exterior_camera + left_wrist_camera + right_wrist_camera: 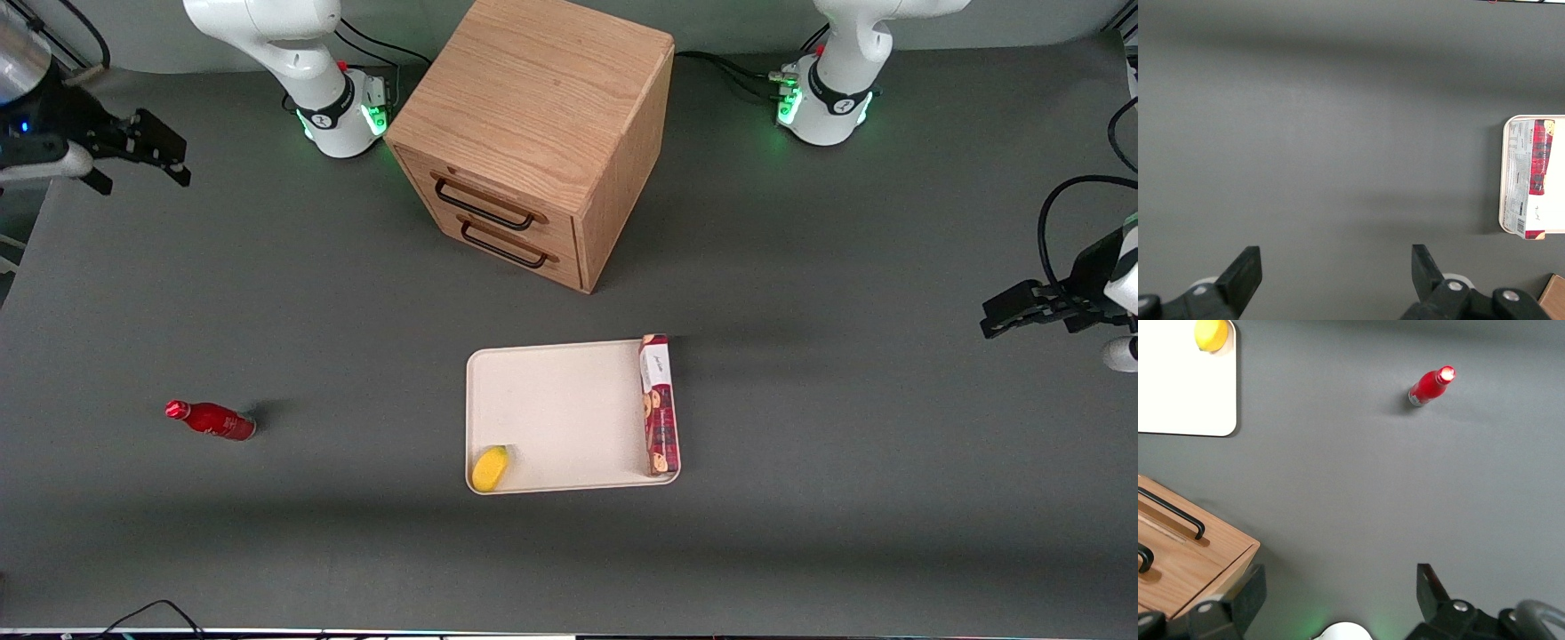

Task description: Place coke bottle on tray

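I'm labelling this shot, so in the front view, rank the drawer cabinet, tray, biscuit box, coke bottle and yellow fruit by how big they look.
1. drawer cabinet
2. tray
3. biscuit box
4. coke bottle
5. yellow fruit

The cabinet's top stands closer to the camera, which may exaggerate it. The gripper, jaws open, hangs above the table's working-arm end.

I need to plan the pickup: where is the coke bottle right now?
The coke bottle stands on the bare table toward the working arm's end, apart from the tray; the open gripper hovers farther from the front camera.

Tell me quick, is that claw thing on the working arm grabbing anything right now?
Right end effector: open and holding nothing, raised over the working arm's end of the table, well apart from the coke bottle standing on the table.
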Tool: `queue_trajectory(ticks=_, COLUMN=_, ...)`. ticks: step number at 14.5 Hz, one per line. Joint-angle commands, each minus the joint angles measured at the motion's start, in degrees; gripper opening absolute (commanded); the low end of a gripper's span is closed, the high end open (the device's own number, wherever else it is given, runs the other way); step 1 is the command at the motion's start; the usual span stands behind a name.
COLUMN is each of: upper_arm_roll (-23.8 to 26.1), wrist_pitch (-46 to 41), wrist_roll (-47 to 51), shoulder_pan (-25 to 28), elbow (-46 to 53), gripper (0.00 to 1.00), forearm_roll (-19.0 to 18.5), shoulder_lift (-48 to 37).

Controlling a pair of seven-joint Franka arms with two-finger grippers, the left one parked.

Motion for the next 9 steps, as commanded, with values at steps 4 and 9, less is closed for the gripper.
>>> queue_trajectory(ticks=4, upper_arm_roll=-4.4, wrist_pitch=6.9, wrist_roll=-5.3, shoulder_pan=-0.4, elbow=7.5, gripper=1.00, forearm_roll=-1.8, shoulder_lift=13.9)
queue_trajectory(ticks=9, upper_arm_roll=-6.6, wrist_pitch=16.5, wrist_roll=-12.6, shoulder_pan=-0.4, elbow=18.8, gripper=1.00, forearm_roll=-3.2, shoulder_lift=33.5)
